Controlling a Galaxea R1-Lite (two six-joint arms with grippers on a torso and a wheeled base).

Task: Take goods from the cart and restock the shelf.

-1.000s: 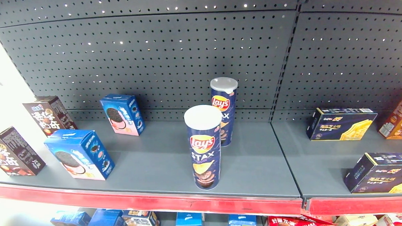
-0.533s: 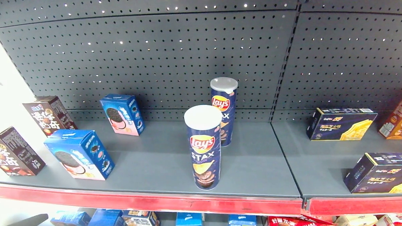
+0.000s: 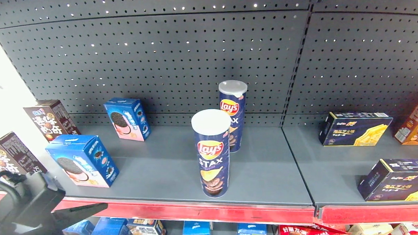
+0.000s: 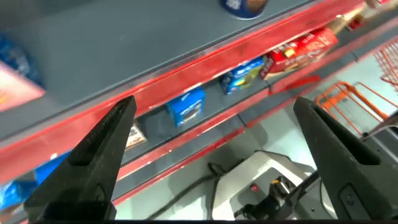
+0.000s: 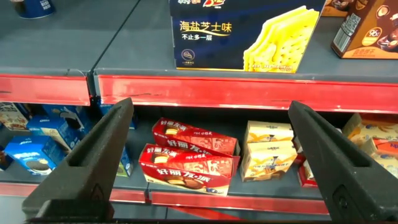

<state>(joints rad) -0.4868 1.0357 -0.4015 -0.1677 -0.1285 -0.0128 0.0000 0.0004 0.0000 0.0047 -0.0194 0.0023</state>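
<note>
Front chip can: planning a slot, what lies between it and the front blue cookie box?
Nothing: the head view shows bare shelf between them.

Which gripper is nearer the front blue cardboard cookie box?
Left. The left gripper is just beside the blue cardboard cookie box; the right gripper faces the red and cream boxes on the lower shelf.

Plenty of print on this shelf [image 3: 162, 168]. The front can [image 3: 212, 155] at 12 o'clock has a red-and-yellow logo badge with big white capitals under it, and so does the back can [image 3: 232, 113]. At 9 o'clock, the brown boxes [image 3: 51, 119] carry white Chinese characters. The print on the blue cookie boxes [image 3: 82, 160] is too small to read. The dark cracker boxes [image 3: 355, 129] at 3 o'clock and the red boxes [image 5: 189, 165] at 6 o'clock show Chinese characters too.
</note>
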